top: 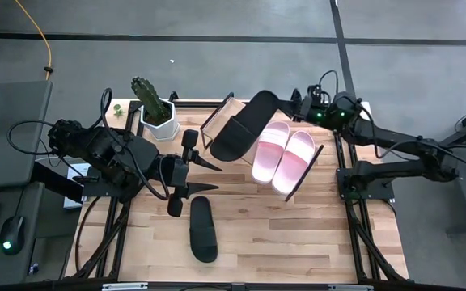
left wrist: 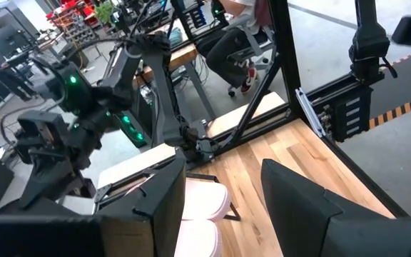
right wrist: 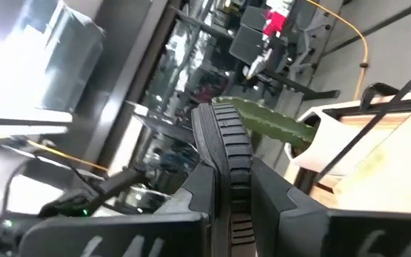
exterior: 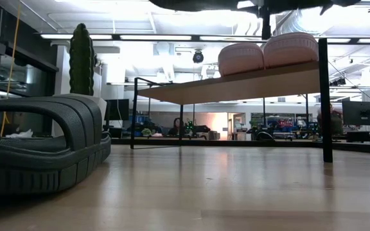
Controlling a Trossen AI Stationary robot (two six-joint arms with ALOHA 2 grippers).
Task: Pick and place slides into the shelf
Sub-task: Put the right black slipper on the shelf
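One black slide [top: 244, 127] is held in the air by my right gripper [top: 284, 105], over the left half of the shelf [top: 217, 120]. Two pale pink slides [top: 284, 158] lie side by side on the shelf's slanted board, which the low view shows from below [exterior: 236, 85]. The second black slide [top: 203, 229] lies flat on the tabletop near the front edge and fills the left of the low view [exterior: 37, 147]. My left gripper [top: 213, 179] hovers open between that slide and the shelf and touches nothing. My right gripper pinches the black slide between its two fingers at the end toward the table's far right [top: 270, 100]. The wrist view shows the ribbed sole edge [right wrist: 228, 160] standing between the fingers. The fingers come roughly level from the right, along the slide. The slide is lifted clear and slants down toward the shelf's left end.
A potted cactus in a white pot [top: 155, 111] stands at the far left of the table, just left of the shelf. The shelf's black wire frame [exterior: 325, 96] stands on the tabletop. Bare wood [top: 298, 234] lies in the near right.
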